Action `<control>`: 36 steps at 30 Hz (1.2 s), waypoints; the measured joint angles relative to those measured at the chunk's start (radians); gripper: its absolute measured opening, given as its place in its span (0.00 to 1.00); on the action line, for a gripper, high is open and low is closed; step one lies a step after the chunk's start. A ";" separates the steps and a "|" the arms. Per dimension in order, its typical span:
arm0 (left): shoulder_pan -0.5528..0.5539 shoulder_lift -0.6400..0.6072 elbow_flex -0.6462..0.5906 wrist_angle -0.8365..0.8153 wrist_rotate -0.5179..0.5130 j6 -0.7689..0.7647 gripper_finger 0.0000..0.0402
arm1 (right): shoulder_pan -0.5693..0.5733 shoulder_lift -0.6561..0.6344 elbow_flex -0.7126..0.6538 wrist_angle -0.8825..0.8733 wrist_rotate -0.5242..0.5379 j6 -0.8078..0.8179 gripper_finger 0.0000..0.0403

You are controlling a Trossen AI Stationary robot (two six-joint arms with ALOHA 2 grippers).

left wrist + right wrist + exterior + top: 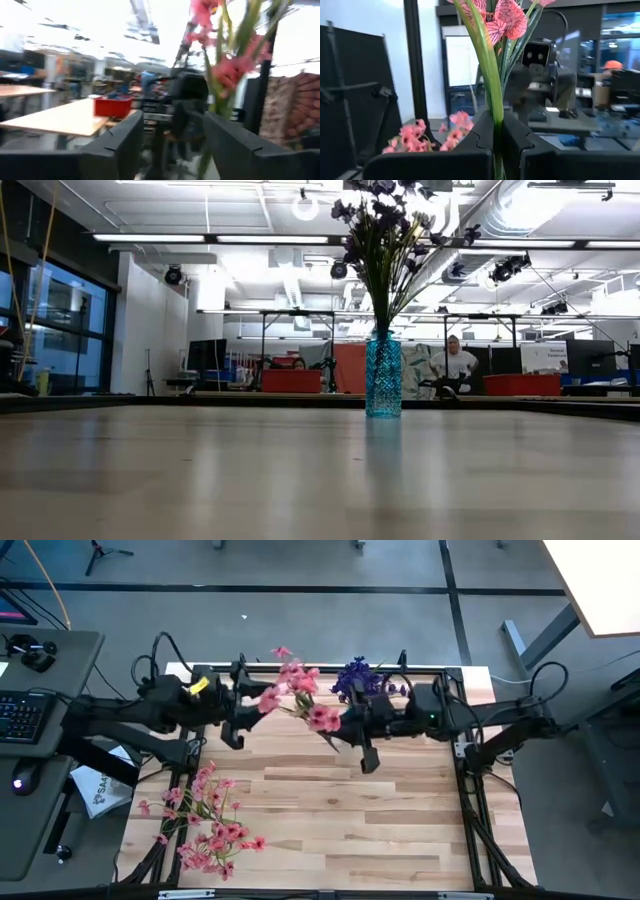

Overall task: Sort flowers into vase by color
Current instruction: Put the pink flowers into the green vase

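High view coverage, read from left to right, shows a loose heap of pink flowers point(205, 825) lying on the bench point(330, 800) well below and apart from the left gripper point(240, 718), whose fingers are spread and hold nothing. Just to the right of that gripper, between the two arms, a pink sprig point(300, 698) is carried in the air; its stems point(492, 107) are seen in the right wrist view to be pinched between the pressed-together fingers of the right gripper point(352, 730). Beyond the right gripper, at the far edge of the bench, purple flowers point(357, 677) stand in a blue glass vase point(383, 376). The sprigs are judged to be very light and springy, with thin, smooth plastic stems that could twist or slide in a grip, while the blossoms look soft and easily crushed or snagged. A hold low on the bare stem, clear of the petals, is therefore thought best, so that the stem end stays free for insertion. The blossoms are seen as veined pink petals in clusters above long narrow green leaves.
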 joint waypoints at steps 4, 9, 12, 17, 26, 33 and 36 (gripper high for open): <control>-0.019 0.059 -0.001 0.026 0.021 -0.004 0.54 | -0.019 0.063 0.066 -0.006 -0.045 0.002 0.00; -0.038 0.088 -0.003 0.045 0.024 -0.023 0.55 | -0.027 0.117 0.089 -0.027 -0.078 0.018 0.00; -0.058 0.093 -0.003 0.056 0.025 -0.022 0.55 | -0.032 0.120 0.091 -0.028 -0.081 0.026 0.00; -0.090 0.092 -0.003 0.045 0.047 -0.014 0.55 | -0.040 0.119 0.091 -0.026 -0.079 0.028 0.00; -0.111 0.092 -0.002 0.007 -0.009 0.047 0.55 | -0.045 0.110 0.091 0.034 -0.130 0.049 0.00; -0.112 0.102 0.000 0.066 0.010 0.048 0.55 | -0.045 0.113 0.092 0.041 -0.130 0.055 0.00; -0.112 0.124 -0.001 0.067 0.018 0.048 0.55 | -0.045 0.129 0.092 0.040 -0.130 0.060 0.00</control>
